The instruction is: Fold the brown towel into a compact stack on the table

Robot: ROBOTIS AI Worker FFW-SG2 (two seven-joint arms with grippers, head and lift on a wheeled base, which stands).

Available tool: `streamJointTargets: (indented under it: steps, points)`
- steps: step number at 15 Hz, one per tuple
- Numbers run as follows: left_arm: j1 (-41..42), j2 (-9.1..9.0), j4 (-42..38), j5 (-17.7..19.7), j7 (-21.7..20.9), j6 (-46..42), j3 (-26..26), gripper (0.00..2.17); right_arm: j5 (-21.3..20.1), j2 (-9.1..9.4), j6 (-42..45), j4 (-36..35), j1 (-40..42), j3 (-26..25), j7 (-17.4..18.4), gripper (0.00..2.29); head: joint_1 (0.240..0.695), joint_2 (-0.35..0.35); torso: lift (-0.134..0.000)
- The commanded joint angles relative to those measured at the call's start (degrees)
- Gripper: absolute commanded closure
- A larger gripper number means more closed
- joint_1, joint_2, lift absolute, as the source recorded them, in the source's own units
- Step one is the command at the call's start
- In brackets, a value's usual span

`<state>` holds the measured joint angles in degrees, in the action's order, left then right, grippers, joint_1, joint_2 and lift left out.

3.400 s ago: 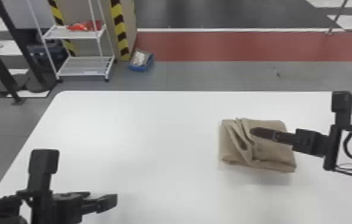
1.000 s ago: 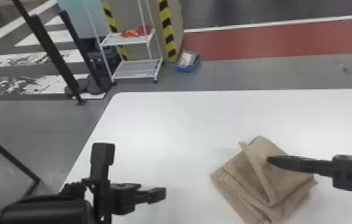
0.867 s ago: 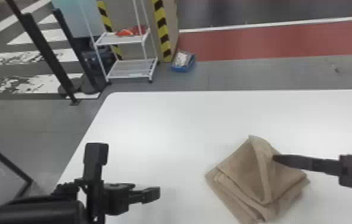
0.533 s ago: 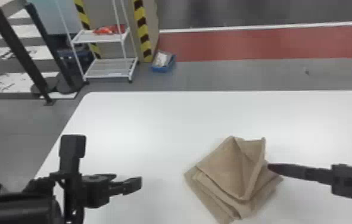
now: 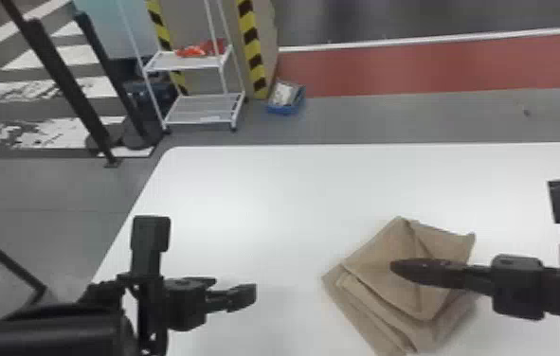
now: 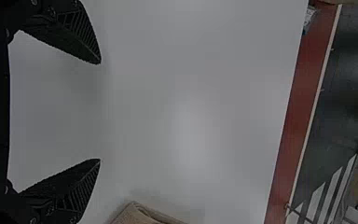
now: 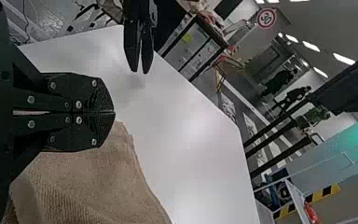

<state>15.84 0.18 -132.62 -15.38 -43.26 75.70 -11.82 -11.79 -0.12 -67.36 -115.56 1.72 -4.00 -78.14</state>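
The brown towel (image 5: 383, 274) lies folded in uneven layers on the white table, turned cornerwise, with a loose flap at its far right corner. My right gripper (image 5: 393, 266) comes in from the right over the towel's middle, fingers together. In the right wrist view, the right gripper (image 7: 113, 112) is shut with no cloth visible between its tips, and the towel (image 7: 93, 182) spreads beside it. Left of the towel and apart from it, my left gripper (image 5: 238, 289) is over the table. In the left wrist view the left gripper (image 6: 99, 111) stands open, and a towel corner (image 6: 137, 214) shows at the edge.
Bare white tabletop (image 5: 264, 199) lies beyond and left of the towel. Past the table's far edge stand a white shelf rack (image 5: 203, 109) and a blue bin (image 5: 287, 99) on the floor.
The head view has swung about. My right gripper has gone from the towel's right side leftward over its middle. The flap near its far right corner has shifted; the left gripper stays apart from the towel.
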Motion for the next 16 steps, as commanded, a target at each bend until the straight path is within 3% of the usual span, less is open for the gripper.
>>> streamJointTargets:
  steps: [1, 2, 3, 8, 10, 13, 16]
  points:
    - [0.3, -0.32, 0.0, 0.0, -0.2, -0.1, -0.4, 0.15, -0.3, 0.17, 0.4, -2.5, 0.2, -2.1, -0.2, 1.06, 0.695, 0.247, -0.124]
    - [0.3, -0.32, 0.2, 0.0, -0.2, -0.1, -0.7, 0.15, -0.2, 0.17, -0.5, -2.6, 0.2, -4.7, -0.2, 0.36, 0.695, 0.247, -0.124]
    - [0.2, -0.32, 0.5, 0.1, -0.2, -0.7, -0.7, 0.15, -0.3, 0.17, -1.0, -2.8, 0.0, -6.6, -0.2, 0.09, 0.695, 0.237, -0.124]
    - [-0.1, -0.32, 1.1, 0.0, -0.2, -1.4, 0.5, 0.15, -4.1, 0.17, -7.8, -0.3, -4.7, -7.6, 1.5, 0.1, 0.695, 0.147, -0.124]
    - [0.6, -0.32, 0.5, 0.0, -0.3, -1.4, -0.3, 0.15, -5.7, 0.17, -11.2, 0.0, -5.9, -7.7, 1.9, 0.12, 0.695, 0.136, -0.124]
    - [1.0, -0.32, 0.3, 0.3, -0.7, -1.9, -2.2, 0.15, -4.1, 0.17, -17.9, -1.2, -6.1, -11.3, 1.1, 0.12, 0.695, 0.134, -0.124]
    - [1.0, -0.32, 1.0, 0.5, -0.5, -2.8, -1.5, 0.15, -5.3, -0.14, -18.7, -1.5, -6.3, -12.0, 1.2, 0.14, 0.695, 0.128, -0.124]
